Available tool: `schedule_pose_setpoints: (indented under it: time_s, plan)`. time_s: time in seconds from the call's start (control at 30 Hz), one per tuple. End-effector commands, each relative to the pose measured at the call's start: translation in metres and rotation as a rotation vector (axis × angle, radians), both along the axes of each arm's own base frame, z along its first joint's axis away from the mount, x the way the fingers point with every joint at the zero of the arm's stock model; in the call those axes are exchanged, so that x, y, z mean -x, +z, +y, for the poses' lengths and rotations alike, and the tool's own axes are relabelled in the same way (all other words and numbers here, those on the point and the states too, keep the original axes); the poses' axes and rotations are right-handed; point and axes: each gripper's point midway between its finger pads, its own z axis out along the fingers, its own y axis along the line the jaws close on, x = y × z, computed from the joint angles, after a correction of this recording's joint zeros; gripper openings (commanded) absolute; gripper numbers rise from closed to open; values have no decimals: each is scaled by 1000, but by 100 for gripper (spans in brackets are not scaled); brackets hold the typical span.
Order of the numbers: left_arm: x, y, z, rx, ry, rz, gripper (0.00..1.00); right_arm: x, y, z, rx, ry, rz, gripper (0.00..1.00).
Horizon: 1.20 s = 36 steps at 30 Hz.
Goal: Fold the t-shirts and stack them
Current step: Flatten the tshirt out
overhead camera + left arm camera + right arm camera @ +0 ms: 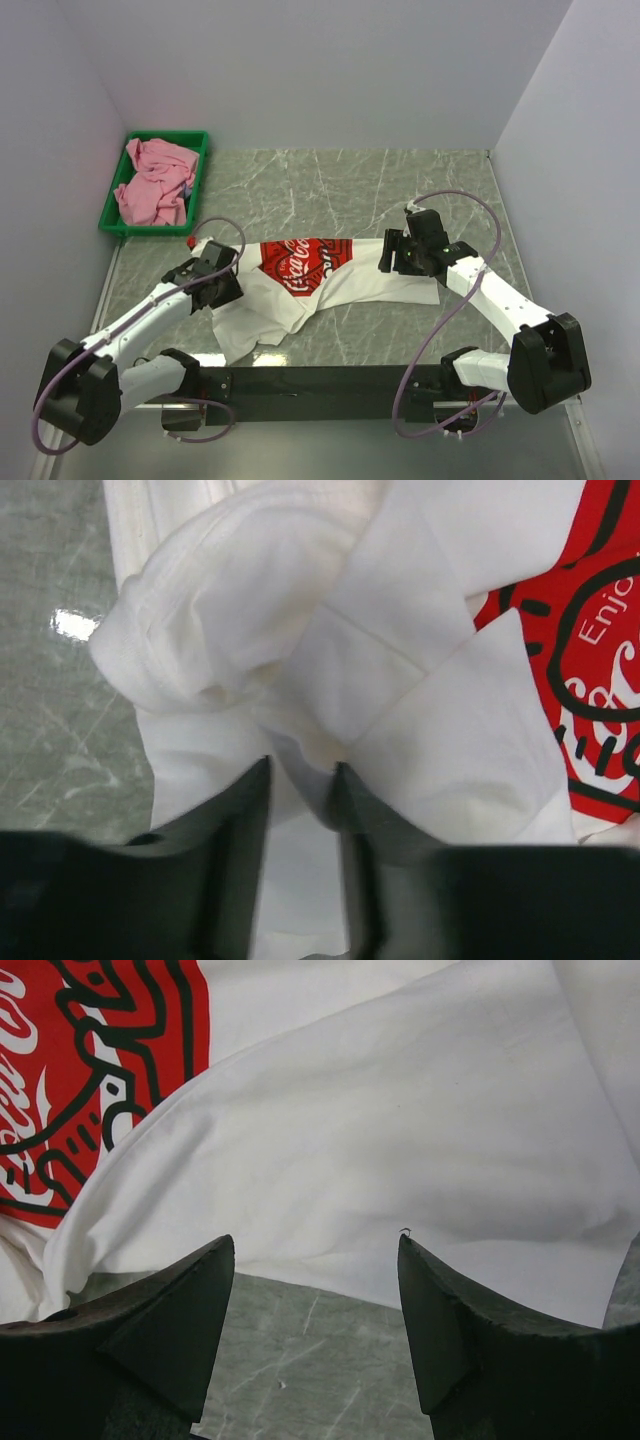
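Gripping, left pincer: the jaws stand narrowly apart over a bunched fold at the left side of the white shirt. Cloth shows in the gap, but I cannot tell whether it is pinched or only lying under the tips.
Right pincer: wide open with nothing between the jaws, hovering just over the shirt's edge where cloth meets bare bench.
White shirt, position: spread across the middle of the bench between the two pincers, red print up. The left part is rumpled and doubled over itself; the right part is flatter.
White shirt, handling: I judge it light, limp and prone to drag. It will sag and crease wherever it is unsupported, and a single layer can slip out of a shallow bite.
Where to take hold: I would go for an edge or corner, the hem on the right and a sleeve or shoulder seam on the left, taking only the layers I mean to lift.
Pink shirt: crumpled in the green tray at the far left corner, well apart from both pincers and not yet folded.
Task so far: early by my reading; nothing is stacked.
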Motion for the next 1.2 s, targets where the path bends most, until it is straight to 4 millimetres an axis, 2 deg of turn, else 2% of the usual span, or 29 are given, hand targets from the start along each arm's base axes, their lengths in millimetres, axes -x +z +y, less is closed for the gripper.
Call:
schedule_pose_setpoints:
  time_s: [0.0, 0.07, 0.1, 0.2, 0.33, 0.4, 0.43, 0.53, 0.6, 0.73, 0.9, 1.07, 1.17]
  plan:
    - [-1, 16, -5, 57, 16, -55, 45, -5, 12, -3, -13, -19, -43, 73]
    - [-5, 24, -8, 64, -1, -72, 58, -5, 12, -2, -18, -18, -43, 72]
    - [-10, 32, -11, 62, -24, -90, 68, -6, 12, -2, -18, -18, -43, 72]
    - [-16, 40, -16, 48, -96, -100, 78, -7, 14, -2, -21, -25, -48, 72]
    - [-40, 66, -25, 21, -168, -148, 79, -9, 18, -4, -15, -31, -58, 72]
    - [-48, 67, -26, -13, -201, -135, 78, -9, 19, -4, -14, -30, -59, 72]
    - [-56, 77, -29, -15, -210, -152, 78, -9, 19, -4, -13, -32, -59, 72]
    - [-68, 83, -35, -37, -242, -148, 77, -8, 19, -6, -5, -32, -62, 72]
    - [-71, 80, -39, -41, -266, -139, 77, -8, 18, -8, 0, -37, -59, 72]
    - [-79, 60, -45, -62, -298, -80, 77, -8, 13, -8, -5, -40, -54, 72]
    - [-91, 42, -62, -77, -350, -38, 68, -8, 5, -7, -6, -38, -34, 71]
    - [-94, 20, -73, -112, -392, 26, 56, -9, 2, -7, -3, -38, -32, 71]
    - [-94, 8, -74, -140, -404, 54, 56, -9, -2, -8, -2, -37, -27, 71]
